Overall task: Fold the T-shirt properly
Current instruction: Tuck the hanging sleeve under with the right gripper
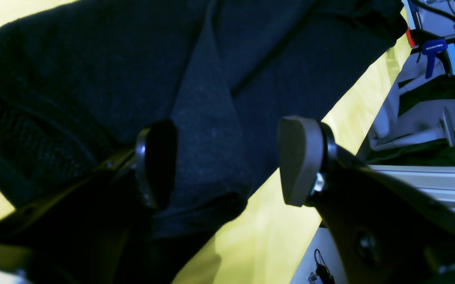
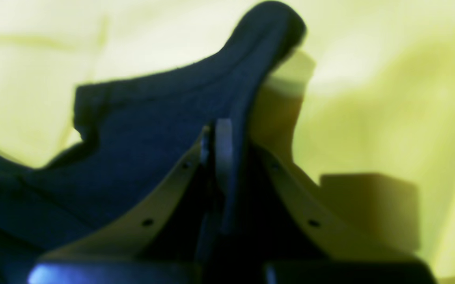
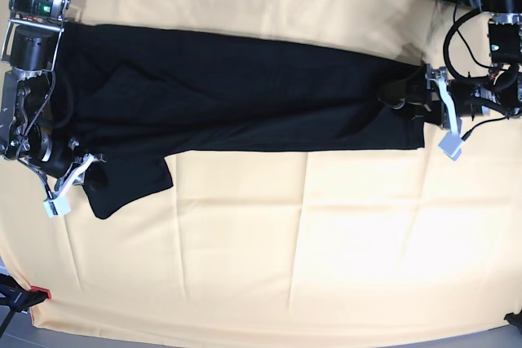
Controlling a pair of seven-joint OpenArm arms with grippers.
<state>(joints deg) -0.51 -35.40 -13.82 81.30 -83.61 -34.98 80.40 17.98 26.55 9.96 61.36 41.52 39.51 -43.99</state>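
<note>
Left wrist view: the left gripper [image 1: 227,161] stands w/ jaws wide apart, nothing clamped. One pad [image 1: 300,159] shows pale grey on the right, the other dark on the left. Between & under them lies the T-shirt [image 1: 93,79], dark fabric w/ a folded ridge running down toward the gap, its edge ending over the yellow cloth [image 1: 267,240]. Off the table's side, top right, a blue-handled clamp [image 1: 432,53].

Right wrist view: blurry, but the right gripper [image 2: 227,154] is clenched tight on a T-shirt [image 2: 140,157] edge; fabric pokes up past the fingertips in a hump & trails off to the lower left. Yellow cloth [image 2: 389,79] all round behind.

Base view: T-shirt [image 3: 228,95] lies as a long black band across the upper half of the cloth-covered table [image 3: 285,250], plain side up, a sleeve flap sticking out at lower left. Right gripper [image 3: 81,165] sits at that left end on the shirt's edge. Left gripper [image 3: 428,99] sits at the band's right end, over the edge; jaw gap not clear from here.
</note>
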